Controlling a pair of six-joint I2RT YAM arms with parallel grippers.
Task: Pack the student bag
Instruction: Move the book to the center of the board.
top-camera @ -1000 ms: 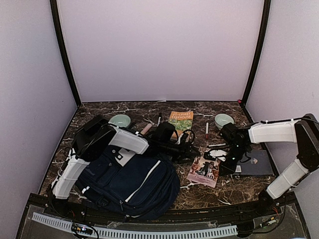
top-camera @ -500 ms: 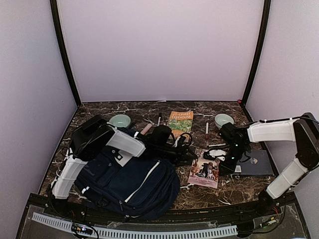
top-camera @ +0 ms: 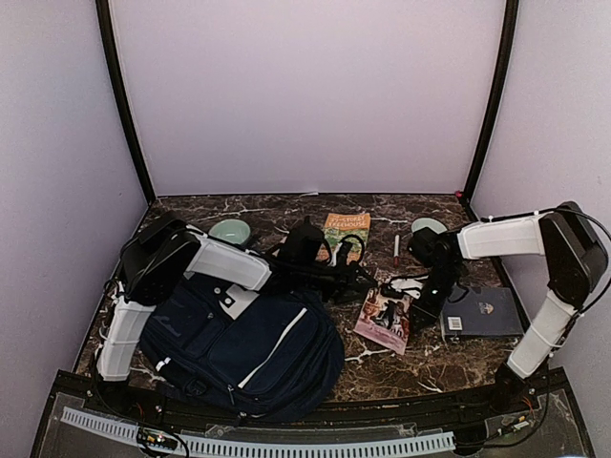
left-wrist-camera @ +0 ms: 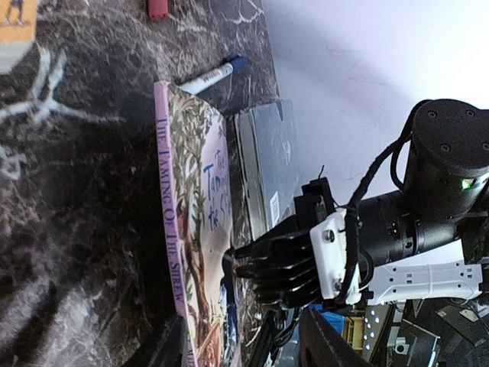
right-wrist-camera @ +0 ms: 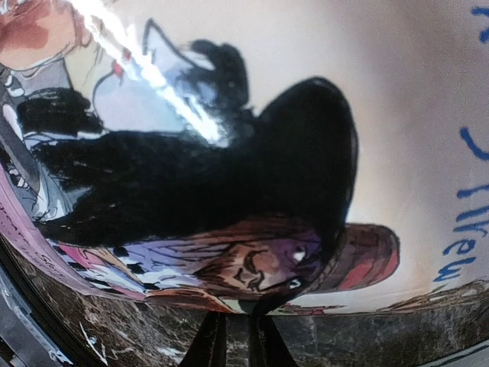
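right gripper [left-wrist-camera: 233, 267]: nearly shut, against book [top-camera: 387, 320] edge | left gripper [left-wrist-camera: 243, 336]: released, empty | next: lift book clear, carry to bag [top-camera: 248, 343], lower left

My table is a dark brown marble-patterned slab with white veins [top-camera: 434, 367]. A navy blue fabric backpack [top-camera: 253, 348] with white stripes sprawls at 8 o'clock. At 11 and 1 o'clock, far back, sit two pale green bowls [top-camera: 229, 230] [top-camera: 428, 227]. An orange-and-green book [top-camera: 346, 227] lies flat at 12. A red-capped white marker [top-camera: 396, 248] lies between that book and the right bowl. A pink illustrated paperback [top-camera: 387, 320] sits at 3, with a dark blue-grey hardback [top-camera: 482, 313] just beside it and a blue-capped marker [left-wrist-camera: 206, 76] near its far end.
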